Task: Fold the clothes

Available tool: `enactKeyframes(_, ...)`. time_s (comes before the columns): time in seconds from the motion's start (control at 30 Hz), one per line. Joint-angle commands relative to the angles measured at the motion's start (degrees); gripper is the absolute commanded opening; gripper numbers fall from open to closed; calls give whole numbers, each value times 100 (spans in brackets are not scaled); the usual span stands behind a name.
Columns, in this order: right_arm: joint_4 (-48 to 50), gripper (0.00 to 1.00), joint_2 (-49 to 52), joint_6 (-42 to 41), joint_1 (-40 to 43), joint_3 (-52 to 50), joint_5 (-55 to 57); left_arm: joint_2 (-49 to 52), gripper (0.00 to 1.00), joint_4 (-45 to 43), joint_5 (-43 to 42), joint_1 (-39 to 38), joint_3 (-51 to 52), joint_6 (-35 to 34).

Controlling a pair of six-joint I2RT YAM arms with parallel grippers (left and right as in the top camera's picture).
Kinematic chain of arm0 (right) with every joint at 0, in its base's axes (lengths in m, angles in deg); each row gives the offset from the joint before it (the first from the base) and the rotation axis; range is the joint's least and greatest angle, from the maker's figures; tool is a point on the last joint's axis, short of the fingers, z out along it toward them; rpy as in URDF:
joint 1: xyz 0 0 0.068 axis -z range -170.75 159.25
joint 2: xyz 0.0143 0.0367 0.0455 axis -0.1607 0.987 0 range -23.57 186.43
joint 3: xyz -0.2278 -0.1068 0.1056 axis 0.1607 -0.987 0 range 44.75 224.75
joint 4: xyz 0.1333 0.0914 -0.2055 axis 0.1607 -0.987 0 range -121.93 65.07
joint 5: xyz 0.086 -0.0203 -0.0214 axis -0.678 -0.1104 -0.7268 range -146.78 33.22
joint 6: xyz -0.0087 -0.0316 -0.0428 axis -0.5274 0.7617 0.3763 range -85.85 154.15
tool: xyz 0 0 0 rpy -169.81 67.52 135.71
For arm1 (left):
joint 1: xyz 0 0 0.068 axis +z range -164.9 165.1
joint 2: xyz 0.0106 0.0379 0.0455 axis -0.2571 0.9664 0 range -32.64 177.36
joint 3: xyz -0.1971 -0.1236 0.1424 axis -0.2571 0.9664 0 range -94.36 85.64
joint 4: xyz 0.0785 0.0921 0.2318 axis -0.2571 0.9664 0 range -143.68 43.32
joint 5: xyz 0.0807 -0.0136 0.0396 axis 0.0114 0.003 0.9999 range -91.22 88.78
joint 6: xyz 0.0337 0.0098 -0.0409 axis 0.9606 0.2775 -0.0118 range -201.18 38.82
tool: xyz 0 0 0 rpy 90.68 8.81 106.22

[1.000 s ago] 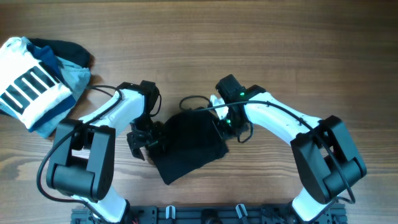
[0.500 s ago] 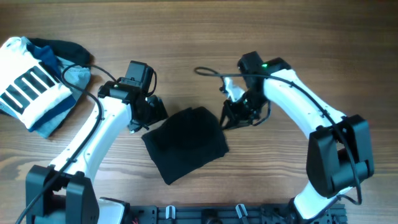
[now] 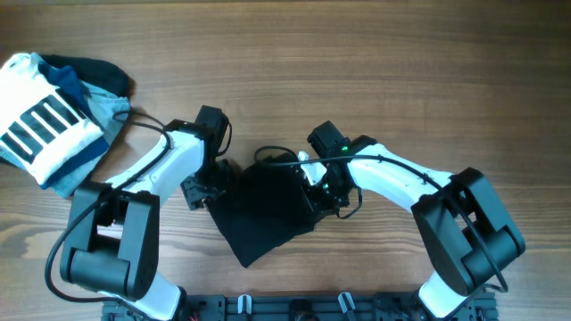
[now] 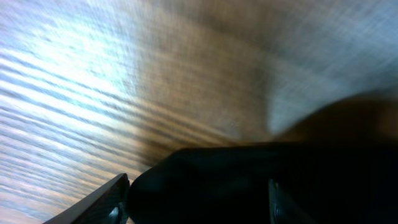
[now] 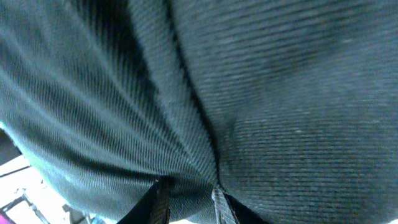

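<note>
The black shirt (image 3: pixel 268 212) lies folded into a compact rough square on the wooden table, near the front centre. No logo shows. My left gripper (image 3: pixel 207 185) is at the shirt's left edge. In the left wrist view its jaws (image 4: pixel 196 200) are spread wide, with dark fabric (image 4: pixel 249 177) bulging between them. My right gripper (image 3: pixel 323 193) is low over the shirt's right edge. In the right wrist view its fingers (image 5: pixel 189 200) are close together with a ridge of the ribbed fabric (image 5: pixel 280 93) pinched between them.
A pile of other garments (image 3: pixel 49 125), white with black stripes, light blue and navy, lies at the far left. A black cable (image 3: pixel 272 155) loops just behind the shirt. A dark rail (image 3: pixel 294 308) runs along the table's front edge.
Half a second ago both arms were raised and spread away from the shirt. Now both are back down at its left and right edges, as they were a second ago.
</note>
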Motion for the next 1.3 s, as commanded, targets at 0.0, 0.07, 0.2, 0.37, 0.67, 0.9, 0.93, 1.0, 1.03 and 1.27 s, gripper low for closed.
enactKeyframes(0.0, 529, 26, 92, -57, 459, 15, 1797, 55, 64, 81, -719, -9, 262, 24)
enactKeyframes(0.07, 1202, 25, 92, 407, 841, 50, 1945, 50, 58, -48, -1191, -7, 264, -74)
enactKeyframes(0.2, 1606, 29, 55, 988, 1121, 804, 2284, 39, 59, -1075, -1941, -7, 249, -568)
enactKeyframes(0.37, -431, 32, -525, 855, 1121, 1602, 2249, -509, 62, -1467, -1897, 186, 72, -566)
enactKeyframes(0.67, -1429, 27, -999, 664, 750, 627, 1290, -824, 75, -1967, -1849, 188, 70, -525)
enactKeyframes(0.9, 671, 29, -925, -190, 597, -844, 2157, -824, 78, -1921, -1847, 188, 72, -507)
enactKeyframes(0.93, 767, 32, -925, -243, 597, -879, 2398, -824, 79, -1897, -1849, 188, 72, -507)
enactKeyframes(1.0, 782, 32, -933, -236, 597, -844, 2402, -824, 80, -1875, -1849, 188, 72, -507)
enactKeyframes(1.03, 643, 32, -942, -232, 597, -728, 2393, -824, 81, -1875, -1851, 188, 72, -505)
enactKeyframes(1.27, -577, 43, -1930, -280, 649, 656, 3097, -791, 100, -2238, -2243, 188, 72, 942)
